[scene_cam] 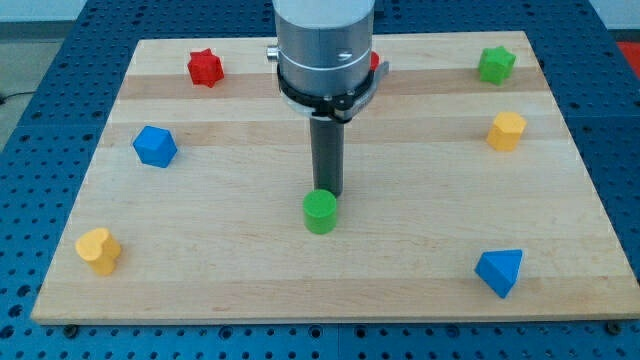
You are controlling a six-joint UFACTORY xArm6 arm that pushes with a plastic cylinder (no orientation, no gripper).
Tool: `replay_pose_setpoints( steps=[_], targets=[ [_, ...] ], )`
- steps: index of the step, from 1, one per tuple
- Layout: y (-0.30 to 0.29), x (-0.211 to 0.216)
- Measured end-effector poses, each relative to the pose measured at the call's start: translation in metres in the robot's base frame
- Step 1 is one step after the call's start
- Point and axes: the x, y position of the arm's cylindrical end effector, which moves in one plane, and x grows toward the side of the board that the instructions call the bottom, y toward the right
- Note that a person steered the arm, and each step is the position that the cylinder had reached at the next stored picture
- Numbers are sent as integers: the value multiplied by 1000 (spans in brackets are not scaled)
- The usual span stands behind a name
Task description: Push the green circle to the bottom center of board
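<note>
The green circle (320, 211) is a short green cylinder standing a little left of the board's middle, in its lower half. My tip (329, 194) rests right behind it, on its upper right side, touching or nearly touching it. The dark rod rises from there to the grey arm body (324, 45) at the view's top.
Wooden board (250, 270) holds a red star (205, 67), blue block (155, 146), yellow block (98, 250), green star (496, 64), yellow hexagon (506, 131) and blue triangular block (499, 270). A red cylinder (375, 61) is mostly hidden behind the arm.
</note>
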Motion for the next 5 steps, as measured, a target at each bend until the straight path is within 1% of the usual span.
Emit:
replay_pose_setpoints(
  steps=[2,3,4,5],
  targets=[
    [-2,5],
    [-3,18],
    [-20,54],
    [-21,75]
  ],
)
